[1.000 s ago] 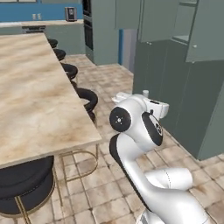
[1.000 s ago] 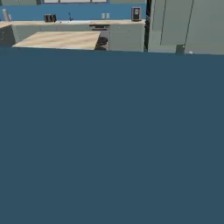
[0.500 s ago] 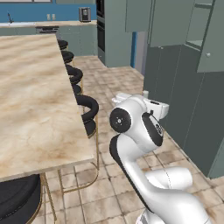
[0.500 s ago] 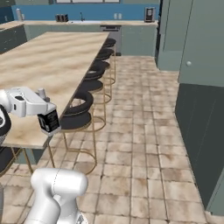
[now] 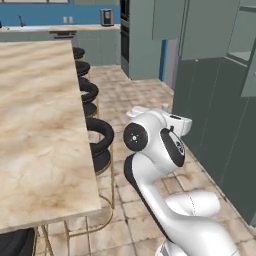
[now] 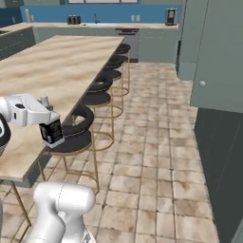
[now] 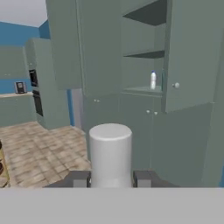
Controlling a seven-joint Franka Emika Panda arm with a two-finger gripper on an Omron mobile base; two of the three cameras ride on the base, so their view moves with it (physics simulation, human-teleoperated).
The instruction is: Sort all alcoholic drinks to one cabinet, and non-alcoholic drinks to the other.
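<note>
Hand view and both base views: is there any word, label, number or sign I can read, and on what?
No text can be read in these pictures.
White bottle on the cabinet shelf: too small to show any label.
Pale grey cylinder between the fingertips of the hand: plain, no marking.
Dark appliance on the far counter: too blurred to read.

Base driving forward: island (image 5: 40, 125) and stools (image 5: 97, 135) sliding left in the left base view, cabinets (image 5: 220, 120) nearer at right. In the right base view, blocking blue panel gone, tiled floor (image 6: 156, 142) revealed.
</note>
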